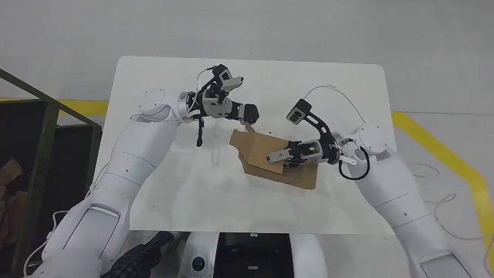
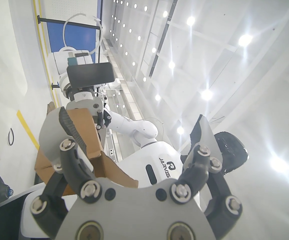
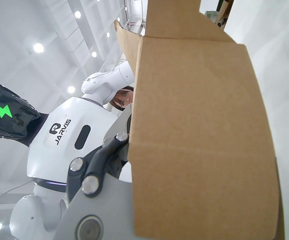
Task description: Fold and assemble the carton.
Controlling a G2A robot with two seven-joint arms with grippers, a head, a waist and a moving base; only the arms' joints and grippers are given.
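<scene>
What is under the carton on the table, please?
Only the white table shows around the carton, with nothing poking out from beneath. The patch directly under it is covered by the cardboard, so anything flat lying there cannot be seen.

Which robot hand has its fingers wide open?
The left gripper: its fingers are spread wide apart by the carton, while the right gripper sits tucked against the carton.

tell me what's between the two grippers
Only the carton. In the top view the left gripper sits at its far corner and the right gripper grips it further along, with nothing else between.
</scene>
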